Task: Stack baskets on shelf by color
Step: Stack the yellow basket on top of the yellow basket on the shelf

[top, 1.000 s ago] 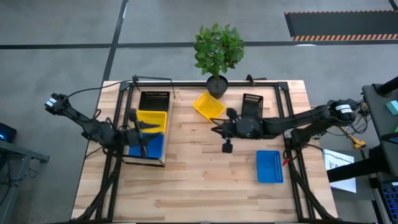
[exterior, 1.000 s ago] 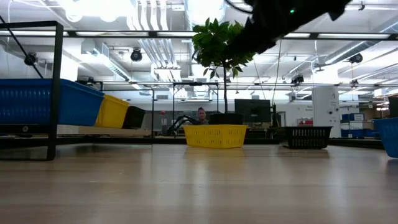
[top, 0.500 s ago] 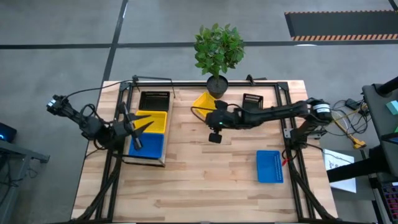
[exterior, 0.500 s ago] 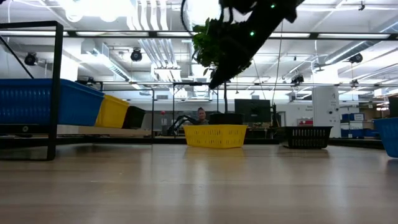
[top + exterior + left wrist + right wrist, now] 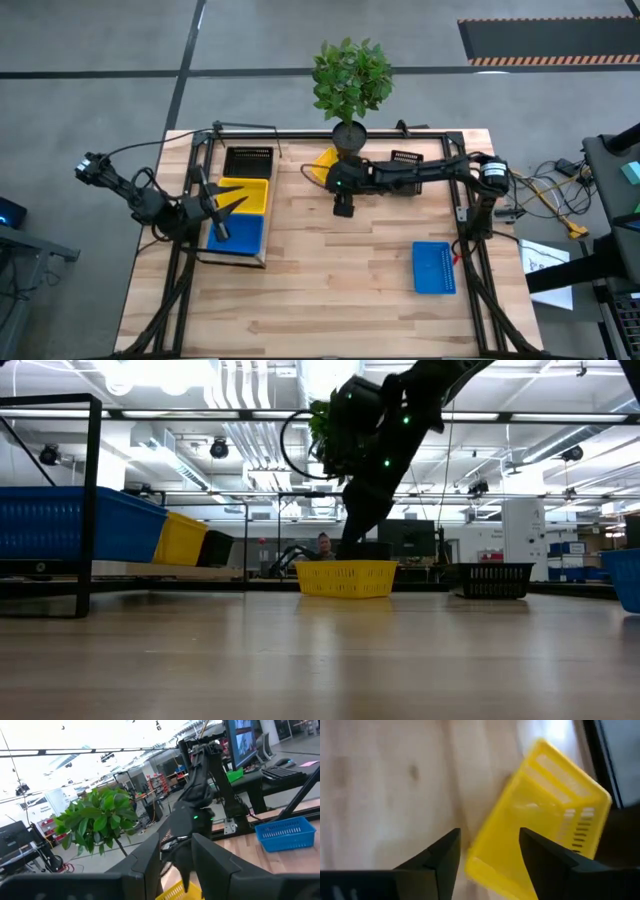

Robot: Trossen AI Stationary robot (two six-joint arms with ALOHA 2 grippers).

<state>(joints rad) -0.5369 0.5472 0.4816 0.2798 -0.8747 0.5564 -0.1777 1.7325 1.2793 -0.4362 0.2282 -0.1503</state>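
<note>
One loose yellow basket lies turned on the bench near the plant pot; my right hand, fingers open, hangs directly over its near edge.

We see a bright yellow mesh basket w/ slotted sides under the dark right gripper; on the shelf, pale wood w/ thin black frame, sit black, yellow & blue baskets; another blue basket & a black one lie on the light planked tabletop; plant is green, pot black; left gripper dark too.
</note>
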